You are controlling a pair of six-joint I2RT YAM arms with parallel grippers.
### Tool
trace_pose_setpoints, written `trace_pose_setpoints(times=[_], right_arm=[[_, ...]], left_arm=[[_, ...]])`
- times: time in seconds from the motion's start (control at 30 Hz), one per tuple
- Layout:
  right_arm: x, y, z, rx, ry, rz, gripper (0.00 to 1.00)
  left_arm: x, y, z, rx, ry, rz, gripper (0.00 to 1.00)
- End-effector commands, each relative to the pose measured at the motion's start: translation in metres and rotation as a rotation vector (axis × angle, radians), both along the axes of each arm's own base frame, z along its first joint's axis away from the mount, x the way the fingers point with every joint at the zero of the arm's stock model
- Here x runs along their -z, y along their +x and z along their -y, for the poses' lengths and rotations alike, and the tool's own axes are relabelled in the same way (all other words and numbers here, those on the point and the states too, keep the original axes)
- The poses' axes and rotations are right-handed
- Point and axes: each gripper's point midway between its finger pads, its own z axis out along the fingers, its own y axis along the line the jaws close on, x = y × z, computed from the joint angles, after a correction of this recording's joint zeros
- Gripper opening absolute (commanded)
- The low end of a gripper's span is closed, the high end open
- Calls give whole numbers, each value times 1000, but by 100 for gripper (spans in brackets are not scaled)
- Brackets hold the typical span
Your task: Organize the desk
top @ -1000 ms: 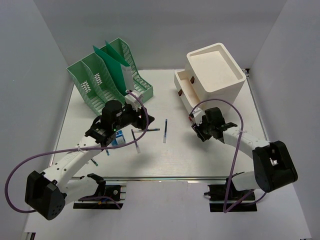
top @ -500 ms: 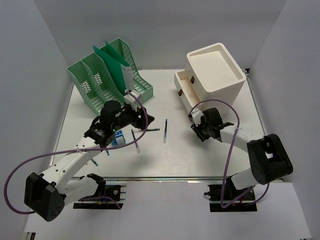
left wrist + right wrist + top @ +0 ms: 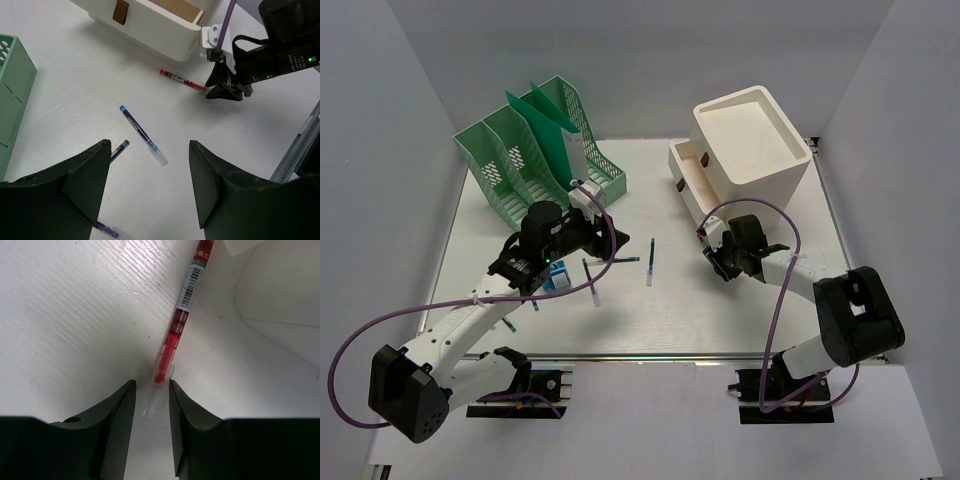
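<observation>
The desk point(image 3: 720, 310) is a white tabletop. A red pen point(image 3: 182, 315) with a clear cap lies on it beside the white drawer box; it also shows as the red pen point(image 3: 182, 80) in the left wrist view. My right gripper point(image 3: 152, 385) is low over the pen's clear end, its fingers point(image 3: 117, 405) on either side with a narrow gap, open. From above the right gripper point(image 3: 712, 250) covers the pen. My left gripper point(image 3: 150, 145) hangs open above the desk near the green file rack, holding nothing.
A blue pen point(image 3: 142, 135) lies mid-desk, a dark pen point(image 3: 119, 149) and another pen point(image 3: 107, 231) near my left fingers. The green file rack point(image 3: 535, 150) stands back left, and the white drawer box point(image 3: 745, 150) back right with its drawer open. A small blue box point(image 3: 557, 278) sits under the left arm.
My right gripper has shifted a little to the left, and its jaws have narrowed around the red pen's clear end. The left arm has not moved.
</observation>
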Motion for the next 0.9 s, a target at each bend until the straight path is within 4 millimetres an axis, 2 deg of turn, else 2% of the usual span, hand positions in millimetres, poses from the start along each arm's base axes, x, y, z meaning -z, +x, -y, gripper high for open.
trace_pose_setpoints(times=[0.0, 0.2, 0.43, 0.53, 0.67, 0.73, 0.87], right_arm=[[11, -5, 9, 19, -16, -48, 38], [16, -16, 11, -3, -27, -85, 30], [28, -29, 24, -11, -101, -141, 20], [26, -37, 24, -43, -103, -165, 16], [8, -44, 13, -102, -53, -158, 5], [-10, -42, 3, -134, 8, -132, 0], [-43, -47, -12, -205, 83, -113, 0]], left_arm=[[-14, -4, 3, 27, -28, 47, 73], [-15, -5, 4, 37, -32, 50, 73], [-20, -8, 4, 45, -41, 63, 73], [-21, -9, 4, 47, -43, 68, 73], [-23, -10, 5, 56, -48, 72, 73], [-21, -10, 5, 57, -47, 67, 73], [-19, -10, 5, 58, -46, 65, 73]])
